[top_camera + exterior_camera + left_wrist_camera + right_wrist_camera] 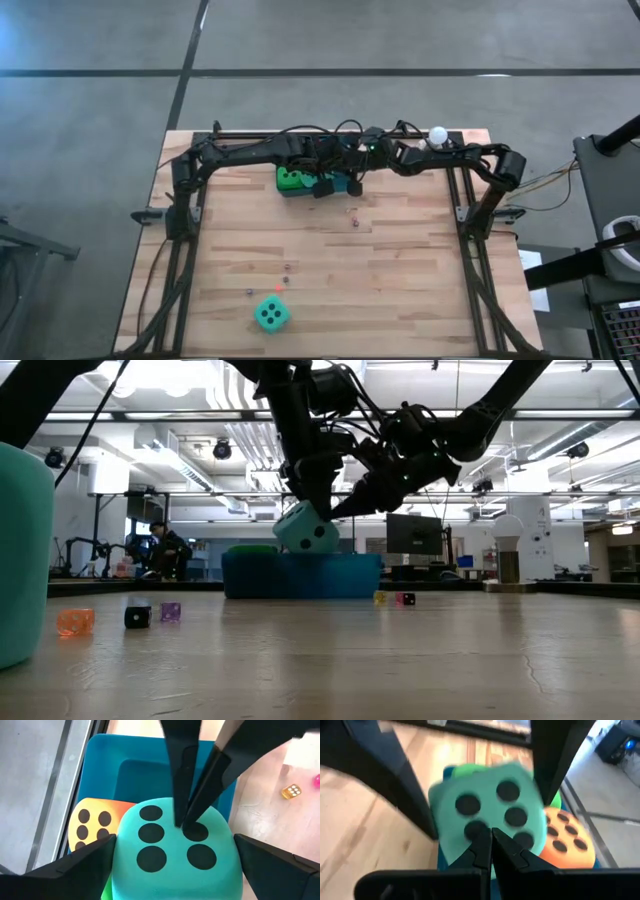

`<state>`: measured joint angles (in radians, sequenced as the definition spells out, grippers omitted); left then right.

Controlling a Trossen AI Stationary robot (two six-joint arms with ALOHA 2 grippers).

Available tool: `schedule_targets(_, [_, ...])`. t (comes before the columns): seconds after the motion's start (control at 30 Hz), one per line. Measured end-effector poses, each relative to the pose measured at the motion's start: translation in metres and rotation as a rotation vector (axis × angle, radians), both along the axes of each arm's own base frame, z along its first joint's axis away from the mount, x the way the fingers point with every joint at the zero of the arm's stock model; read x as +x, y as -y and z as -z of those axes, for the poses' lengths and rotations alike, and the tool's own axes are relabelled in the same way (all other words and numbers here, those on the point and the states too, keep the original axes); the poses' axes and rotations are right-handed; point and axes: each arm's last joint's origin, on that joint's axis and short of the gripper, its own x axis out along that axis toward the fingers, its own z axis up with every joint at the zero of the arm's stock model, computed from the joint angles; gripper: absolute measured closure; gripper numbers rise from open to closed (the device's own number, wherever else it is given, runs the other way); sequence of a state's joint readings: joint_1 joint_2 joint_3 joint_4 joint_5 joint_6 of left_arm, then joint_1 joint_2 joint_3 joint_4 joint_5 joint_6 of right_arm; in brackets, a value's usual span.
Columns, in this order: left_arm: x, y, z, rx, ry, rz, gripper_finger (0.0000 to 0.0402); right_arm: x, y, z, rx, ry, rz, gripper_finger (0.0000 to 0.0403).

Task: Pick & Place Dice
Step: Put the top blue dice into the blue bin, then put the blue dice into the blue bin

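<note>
The left gripper (175, 855) stands spread wide on either side of a teal die (172, 850) above the blue tray (107, 755) at the table's far edge, while the right gripper (491, 847), pressed together, touches its tips to the die's pipped face. Whether the left fingers (75, 865) actually touch the soft, rounded cube cannot be told, and the orange die (92, 822) and green die (291, 178) in the tray are largely hidden behind it. Another teal die (271, 314) sits alone near the wooden table's (420, 270) front edge, with tiny dice (137, 616) scattered between.
</note>
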<state>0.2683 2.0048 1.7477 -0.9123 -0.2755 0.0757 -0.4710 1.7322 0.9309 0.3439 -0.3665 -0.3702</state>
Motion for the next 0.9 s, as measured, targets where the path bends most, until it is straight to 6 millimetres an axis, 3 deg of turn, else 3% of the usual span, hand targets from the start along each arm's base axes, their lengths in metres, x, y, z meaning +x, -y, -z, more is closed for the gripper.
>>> schedule_targets(0.57, [0.003, -0.001, -0.002, 0.006, 0.032, 0.008, 0.0008, 0.003, -0.002, -0.004, -0.034, 0.038, -0.064, 0.0394])
schedule_targets(0.9, [0.001, 0.001, -0.013, 0.015, 0.083, 0.017, 0.0008, 0.001, 0.001, 0.009, 0.021, -0.041, -0.004, 0.0394])
